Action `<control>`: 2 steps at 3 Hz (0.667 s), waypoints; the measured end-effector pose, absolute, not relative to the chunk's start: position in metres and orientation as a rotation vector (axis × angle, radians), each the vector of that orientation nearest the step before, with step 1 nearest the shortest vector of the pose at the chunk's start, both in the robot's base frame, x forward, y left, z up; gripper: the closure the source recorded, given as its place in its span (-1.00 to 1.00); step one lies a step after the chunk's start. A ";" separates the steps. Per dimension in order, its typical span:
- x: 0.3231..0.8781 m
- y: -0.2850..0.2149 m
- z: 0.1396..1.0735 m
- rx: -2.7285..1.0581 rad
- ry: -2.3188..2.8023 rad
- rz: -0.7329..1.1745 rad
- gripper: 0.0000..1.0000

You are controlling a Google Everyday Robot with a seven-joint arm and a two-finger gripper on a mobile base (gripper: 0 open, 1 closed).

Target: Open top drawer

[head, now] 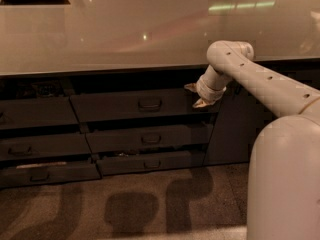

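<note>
A: Items around, and anything in the way?
B: Two narrower drawer fronts stacked beneath: middle drawer [147, 138], bottom drawer [150, 162], each with a small central handle. Left column of three more fronts [40, 145]. Tall cabinet door [234, 126] to the right. White arm [272, 81] reaching in from the right, crossing the cabinet door; bulky white robot body [285, 184] filling the lower right corner.

A: Surface and room?
B: Glossy pale worktop [125, 29] across the upper half, with light reflections on it. Speckled brownish floor [75, 209] carrying broad dark shadows. Dim, warm lighting throughout.

A: Task item?
B: Top drawer [115, 106]: widest, tallest dark grey front, directly under the worktop edge in the centre column. Small dark loop handle [149, 104] at mid-front. Dark gap along the upper edge.

A: Jaws?
B: Apart, at the right end of the top drawer front, well right of the handle; one tip near the upper edge, the other lower. Contact with the front: cannot tell.
</note>
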State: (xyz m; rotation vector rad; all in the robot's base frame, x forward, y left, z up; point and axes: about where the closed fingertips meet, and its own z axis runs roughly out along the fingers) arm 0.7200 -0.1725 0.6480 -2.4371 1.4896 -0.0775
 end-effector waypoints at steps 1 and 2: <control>0.720 -0.173 0.649 -2.438 1.490 -0.077 1.00; 0.711 -0.192 0.683 -2.355 1.523 -0.215 1.00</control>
